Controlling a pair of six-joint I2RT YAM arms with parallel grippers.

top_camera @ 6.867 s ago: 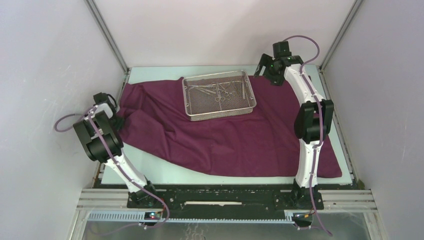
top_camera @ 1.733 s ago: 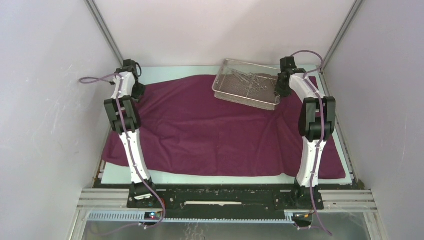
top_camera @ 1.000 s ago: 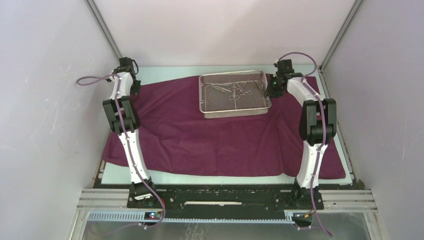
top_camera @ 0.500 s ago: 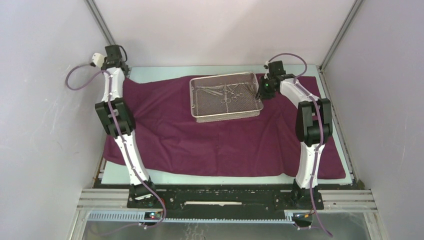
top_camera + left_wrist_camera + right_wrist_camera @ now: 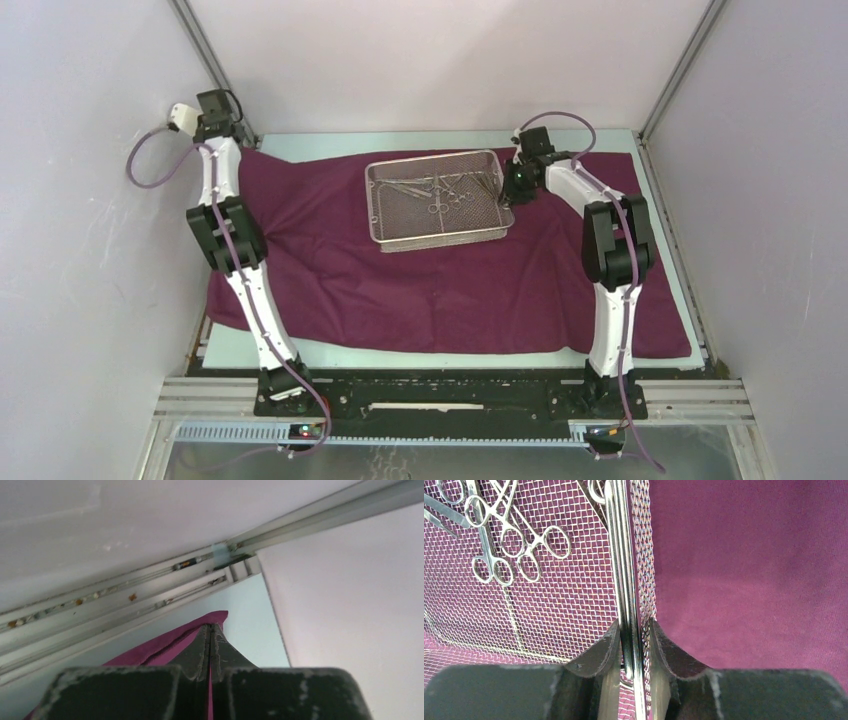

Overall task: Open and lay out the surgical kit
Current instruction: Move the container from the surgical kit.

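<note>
The maroon cloth wrap (image 5: 420, 290) lies spread over the table, and the silver wire-mesh tray (image 5: 440, 238) stands on its far middle part. Steel scissors and forceps (image 5: 440, 188) lie inside the tray. My right gripper (image 5: 508, 190) is shut on the tray's right wall (image 5: 616, 555), one finger inside the mesh and one outside (image 5: 633, 630). The ring handles of the instruments (image 5: 499, 540) show to the left of that wall. At the far left corner my left gripper (image 5: 232, 138) is shut on the cloth's corner (image 5: 165, 642), the fabric pinched between its tips (image 5: 210, 627).
White walls close in the table on the left, back and right. Aluminium frame posts (image 5: 215, 75) rise at both back corners. A metal rail (image 5: 125, 587) runs along the wall just past the cloth corner. Pale bare tabletop (image 5: 320, 142) shows behind the cloth.
My right gripper has dragged the tray leftward across the cloth toward the middle. The left gripper has carried the cloth corner farther back and left, up toward the corner post.
</note>
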